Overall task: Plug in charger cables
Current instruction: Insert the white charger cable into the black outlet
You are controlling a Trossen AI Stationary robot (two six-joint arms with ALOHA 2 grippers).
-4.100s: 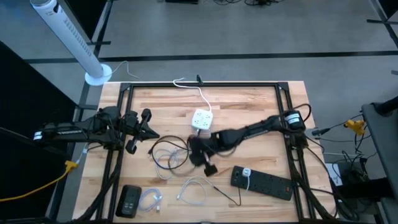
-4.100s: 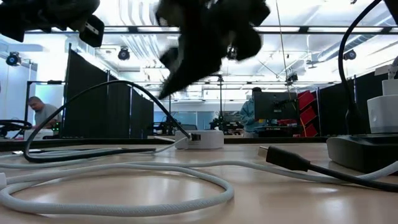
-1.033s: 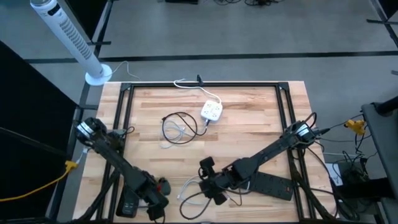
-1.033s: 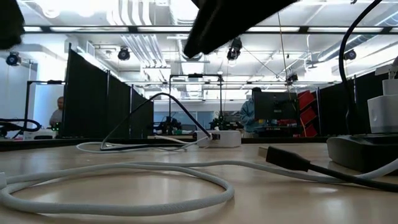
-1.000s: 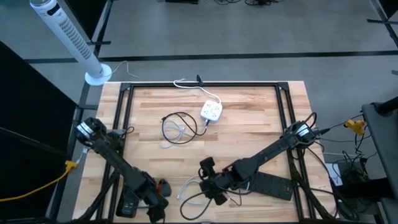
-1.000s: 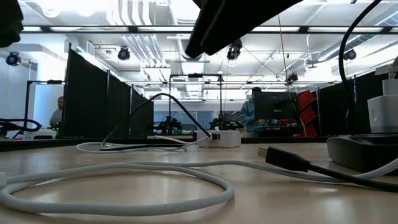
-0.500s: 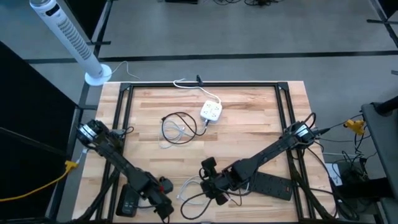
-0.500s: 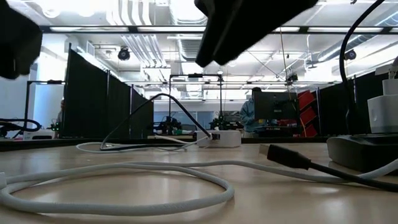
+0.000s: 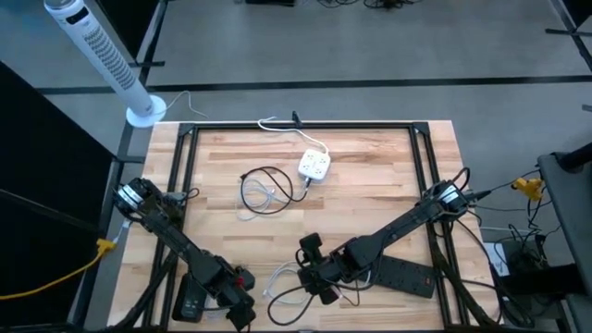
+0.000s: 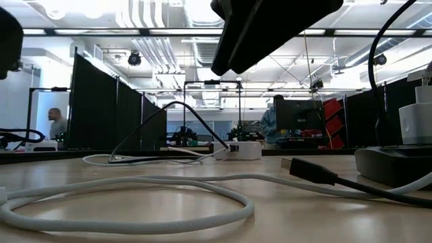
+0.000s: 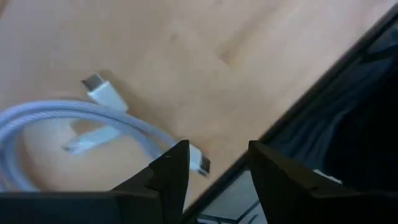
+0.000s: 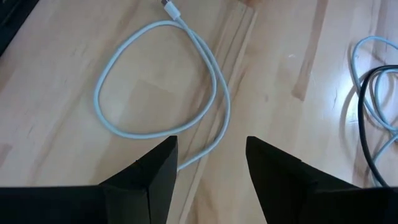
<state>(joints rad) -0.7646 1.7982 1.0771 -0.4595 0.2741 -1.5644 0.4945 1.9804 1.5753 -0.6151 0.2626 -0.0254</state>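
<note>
A white braided charger cable (image 11: 93, 115) lies on the wood by the table's near edge, one plug (image 11: 200, 163) just below my open left gripper (image 11: 214, 165), which touches nothing. Another white cable (image 12: 155, 81) lies in a loop under my open right gripper (image 12: 208, 158), above it and clear. In the high view the left gripper (image 9: 246, 310) is at the near edge and the right gripper (image 9: 308, 268) is near the middle front. A black cable (image 9: 268, 188), coiled with a thin white one, runs to the white socket cube (image 9: 314, 166).
A long black power strip (image 9: 400, 274) lies at the front right, under the right arm. A black adapter block (image 9: 190, 301) sits at the front left beside the left arm. A black plug (image 10: 307, 170) lies near the strip. The table's black frame rail (image 11: 323, 99) runs beside the left gripper.
My left gripper has rolled about its own pointing line while coming down to the near edge by the white braided cable. The coiled black and thin white cables have moved toward the back of the table.
</note>
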